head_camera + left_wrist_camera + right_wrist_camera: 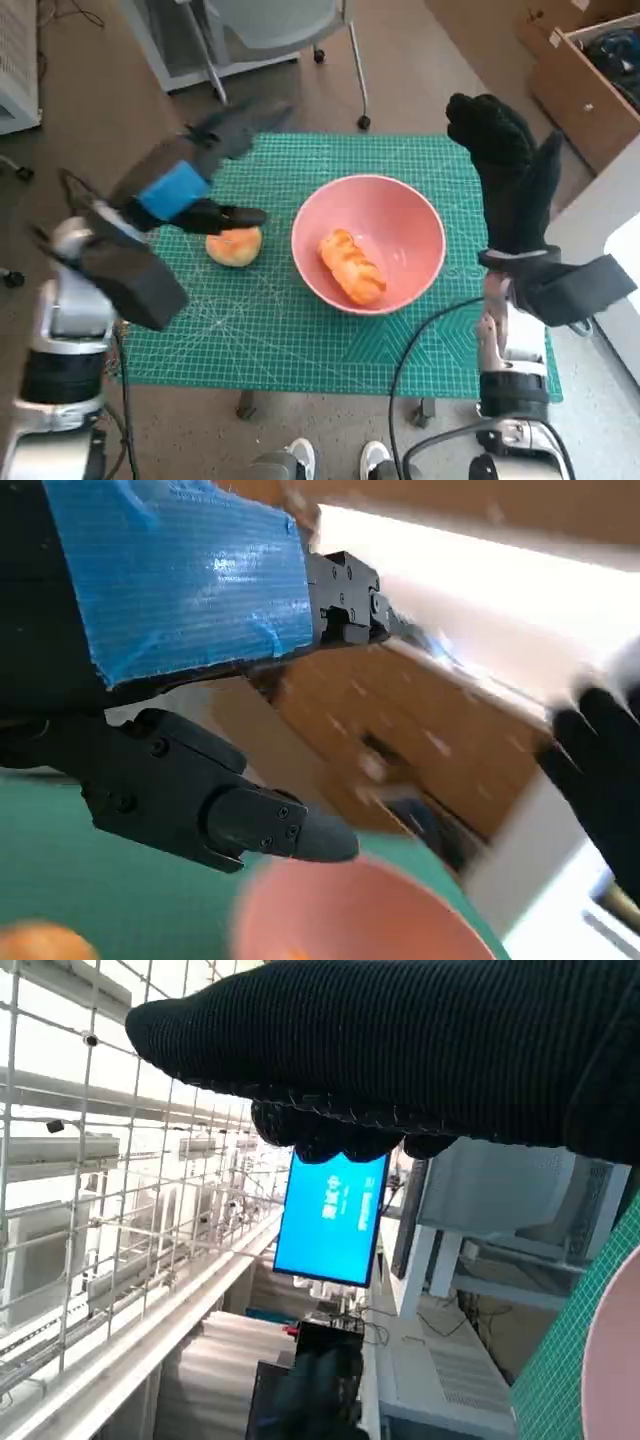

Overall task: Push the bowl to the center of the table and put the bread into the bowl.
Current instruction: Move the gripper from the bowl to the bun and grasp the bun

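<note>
Nearest to the robot, at the near edge of the green cutting mat [300, 350], two shoes [335, 462] of a person show just beside the table, and a black cable [420, 350] runs up over the mat's near right part toward the right arm. A little farther in, the pink bowl [400, 225] stands about in the middle of the mat, and one long, ridged bread [351, 266] already lies inside it, toward its near left wall. Just to the left of the bowl, apart from its rim, a round bun [234, 246] rests on the mat. The left hand [190, 185] hangs above this bun, its black fingers [265, 825] reaching forward and apart from each other, holding nothing; one finger points over the bun, but it does not touch it. The right hand [510, 170] stands raised beside the far right of the bowl, the glove upright, fingers together and stretched out, with nothing in them, and it does not touch the rim. Farther away on the floor I see a chair [290, 40] and a cardboard box [590, 70]. I judge that the push of the bowl is done and the bread step is half finished. The next move, I think, asks the left hand to come down around the bun, close on it gently because it looks soft, lift it over the rim and let it go beside the long bread.
</note>
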Robot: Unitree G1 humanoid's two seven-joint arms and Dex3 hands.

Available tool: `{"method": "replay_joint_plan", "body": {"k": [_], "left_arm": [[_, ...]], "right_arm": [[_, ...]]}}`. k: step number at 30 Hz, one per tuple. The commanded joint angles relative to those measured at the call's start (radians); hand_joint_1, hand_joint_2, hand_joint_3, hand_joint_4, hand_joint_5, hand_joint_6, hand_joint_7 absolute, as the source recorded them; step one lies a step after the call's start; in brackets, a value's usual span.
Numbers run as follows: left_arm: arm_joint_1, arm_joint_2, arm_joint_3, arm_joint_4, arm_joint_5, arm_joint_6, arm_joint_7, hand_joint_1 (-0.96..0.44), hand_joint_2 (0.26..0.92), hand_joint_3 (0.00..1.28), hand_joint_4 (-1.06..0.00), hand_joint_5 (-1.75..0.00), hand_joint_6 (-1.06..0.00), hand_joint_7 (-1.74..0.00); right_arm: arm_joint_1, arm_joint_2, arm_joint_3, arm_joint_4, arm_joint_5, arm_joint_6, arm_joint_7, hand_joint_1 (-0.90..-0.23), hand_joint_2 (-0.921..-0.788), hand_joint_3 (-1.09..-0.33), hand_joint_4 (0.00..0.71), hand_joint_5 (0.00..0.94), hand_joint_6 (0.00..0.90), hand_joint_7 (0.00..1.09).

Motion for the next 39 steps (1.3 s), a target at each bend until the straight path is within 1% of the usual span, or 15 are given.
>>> {"method": "replay_joint_plan", "body": {"k": [1, 5, 9, 15, 22, 28, 39], "left_arm": [[0.028, 0.035, -0.003, -0.037, 0.046, 0.083, -0.004, -0.51, 0.889, 0.01, -0.12, -0.01, -0.03, -0.55], [0.037, 0.047, -0.018, -0.023, 0.075, 0.125, -0.002, -0.5, 0.874, 0.0, -0.12, -0.01, -0.04, -0.53], [0.039, 0.045, -0.037, 0.014, 0.089, 0.152, -0.012, -0.48, 0.864, 0.0, -0.12, -0.01, -0.07, -0.47], [0.031, 0.041, -0.083, 0.072, 0.104, 0.182, -0.034, -0.44, 0.842, 0.0, -0.12, 0.0, -0.17, -0.26], [0.008, 0.028, -0.133, 0.147, 0.12, 0.19, -0.053, -0.39, 0.815, 0.0, -0.12, 0.0, -0.24, -0.12], [-0.024, 0.009, -0.18, 0.225, 0.147, 0.199, -0.053, -0.39, 0.805, 0.0, -0.12, 0.0, -0.26, -0.09], [-0.114, -0.034, -0.269, 0.467, 0.201, 0.195, -0.053, -0.31, 0.802, 0.0, -0.1, 0.0, -0.27, -0.05]], "right_arm": [[-0.001, -0.003, -0.007, 0.023, 0.013, 0.019, 0.017, -0.605, -0.921, -0.689, 0.26, 0.0, 0.157, 0.42], [-0.006, -0.006, -0.009, 0.028, 0.019, 0.02, 0.024, -0.606, -0.921, -0.691, 0.262, 0.001, 0.158, 0.42], [-0.01, -0.008, -0.009, 0.032, 0.022, 0.017, 0.029, -0.607, -0.921, -0.692, 0.268, 0.004, 0.162, 0.43], [-0.012, -0.011, -0.01, 0.033, 0.021, 0.018, 0.034, -0.609, -0.921, -0.692, 0.279, 0.008, 0.168, 0.43], [-0.005, -0.015, -0.01, 0.017, 0.021, 0.024, 0.037, -0.614, -0.921, -0.692, 0.281, 0.008, 0.168, 0.43], [-0.002, -0.019, -0.012, 0.011, 0.022, 0.028, 0.039, -0.616, -0.921, -0.691, 0.282, 0.007, 0.167, 0.43], [0.013, -0.027, -0.014, -0.011, 0.009, 0.035, 0.028, -0.616, -0.921, -0.693, 0.281, 0.005, 0.163, 0.43]]}}
